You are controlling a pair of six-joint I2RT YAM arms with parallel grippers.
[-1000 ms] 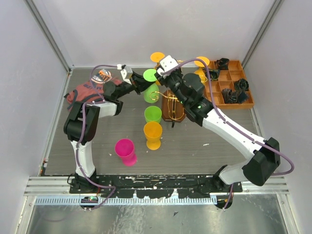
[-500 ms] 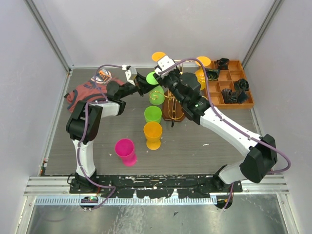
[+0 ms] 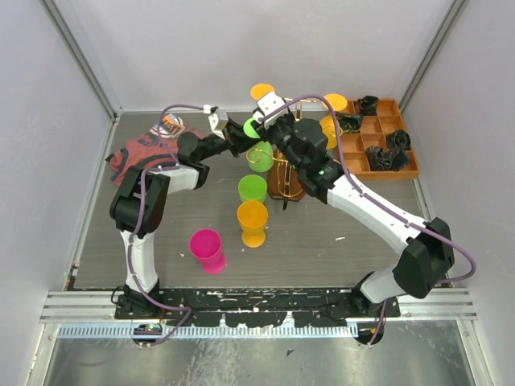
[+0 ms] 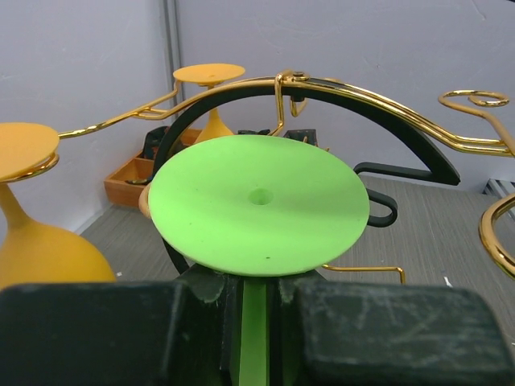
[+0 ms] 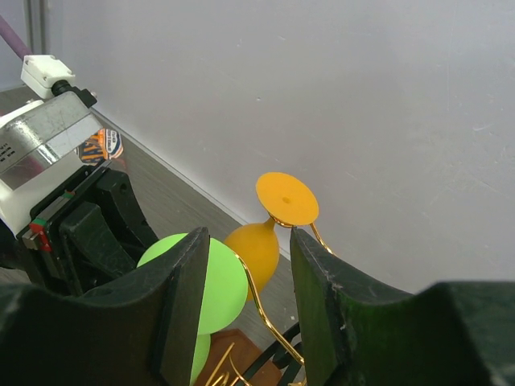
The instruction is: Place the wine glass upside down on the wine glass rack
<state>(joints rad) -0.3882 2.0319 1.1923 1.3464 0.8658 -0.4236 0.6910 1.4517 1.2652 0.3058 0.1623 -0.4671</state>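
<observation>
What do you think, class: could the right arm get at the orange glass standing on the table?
Probably yes: the right pincer is open and empty, and bare table lies between that arm and the orange glass. It must first draw back.

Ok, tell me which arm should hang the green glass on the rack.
Left. The left gripper is shut on the stem of the green wine glass, foot up, close to the wine glass rack. The right gripper is open, holding nothing.

Lab cell — bare grey walls (image 3: 241, 48)
</observation>
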